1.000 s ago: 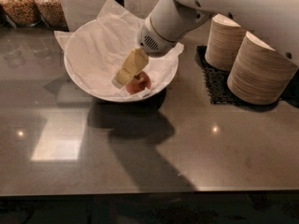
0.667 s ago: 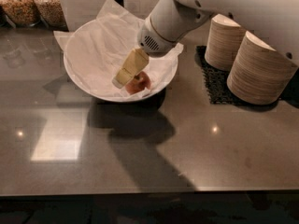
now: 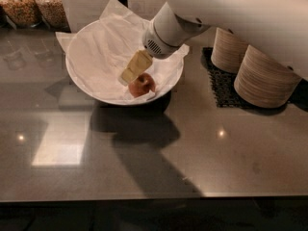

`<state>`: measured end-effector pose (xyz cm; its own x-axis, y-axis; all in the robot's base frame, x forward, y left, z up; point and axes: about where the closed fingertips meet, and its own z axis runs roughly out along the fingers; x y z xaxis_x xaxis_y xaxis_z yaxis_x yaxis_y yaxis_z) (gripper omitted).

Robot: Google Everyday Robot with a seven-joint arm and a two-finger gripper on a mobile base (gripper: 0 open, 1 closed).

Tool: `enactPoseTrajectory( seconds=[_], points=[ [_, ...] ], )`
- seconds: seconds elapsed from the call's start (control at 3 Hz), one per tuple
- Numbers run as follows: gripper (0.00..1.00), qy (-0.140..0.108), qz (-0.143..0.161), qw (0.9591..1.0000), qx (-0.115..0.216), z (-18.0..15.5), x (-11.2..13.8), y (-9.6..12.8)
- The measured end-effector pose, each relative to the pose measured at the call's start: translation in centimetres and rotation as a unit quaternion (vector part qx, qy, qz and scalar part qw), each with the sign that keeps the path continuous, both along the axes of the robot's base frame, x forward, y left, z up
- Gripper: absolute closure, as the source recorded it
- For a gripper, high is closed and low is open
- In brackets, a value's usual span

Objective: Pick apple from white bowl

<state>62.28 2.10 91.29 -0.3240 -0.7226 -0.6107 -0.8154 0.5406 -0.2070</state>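
The white bowl (image 3: 91, 83) stands on the dark counter at the back left, lined with crinkled white paper whose corners stick out past the rim. The small red apple (image 3: 143, 85) lies inside the bowl near its front right wall. My gripper (image 3: 131, 79) reaches down into the bowl from the upper right and hovers open above the apple. The white arm hides part of the bowl's right rim.
Two stacks of beige disposable bowls (image 3: 262, 78) stand on a black mat (image 3: 219, 88) to the right of the bowl. Two jars of grain (image 3: 33, 4) stand at the back left. The counter's front edge (image 3: 154, 196) runs across the bottom.
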Motion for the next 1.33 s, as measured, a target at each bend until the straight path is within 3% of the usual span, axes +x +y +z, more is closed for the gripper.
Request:
enactPoseTrajectory(
  seconds=[0.33, 0.67, 1.0, 1.33],
  points=[
    [0.0, -0.024, -0.005, 0.9997, -0.007, 0.5, 1.1, -0.4],
    [0.0, -0.008, 0.013, 0.9997, -0.019, -4.0, -1.7, 0.1],
    [0.0, 0.004, 0.011, 0.9998, -0.017, -4.9, -0.8, 0.1],
    [0.0, 0.001, -0.002, 0.9998, -0.02, -5.3, 0.1, -0.3]
  ],
)
